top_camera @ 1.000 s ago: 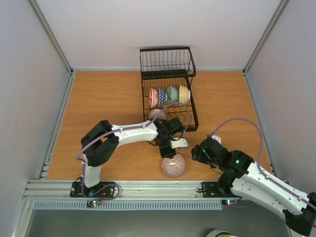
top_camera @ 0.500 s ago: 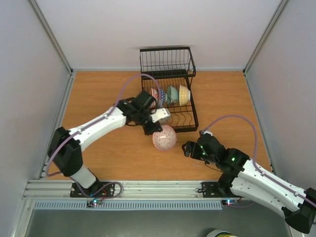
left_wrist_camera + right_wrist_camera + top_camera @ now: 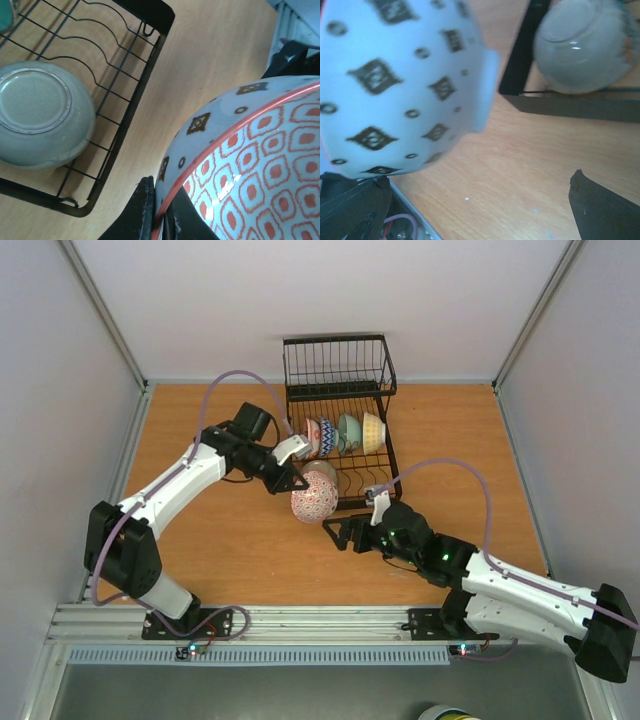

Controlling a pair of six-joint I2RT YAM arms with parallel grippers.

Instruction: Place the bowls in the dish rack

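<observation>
While my left gripper is pinching the rim of the red-patterned bowl, fingers clamped tight on it, that bowl is hanging above the wooden table, just off the near-left corner of the dish rack. Inside that corner I'm seeing a pale grey bowl lying close beside the carried one, its base facing my left wrist camera. Behind it, four more bowls are standing on edge along the tines. My right gripper is hovering beside the carried bowl, fingers spread wide and holding nothing.
</observation>
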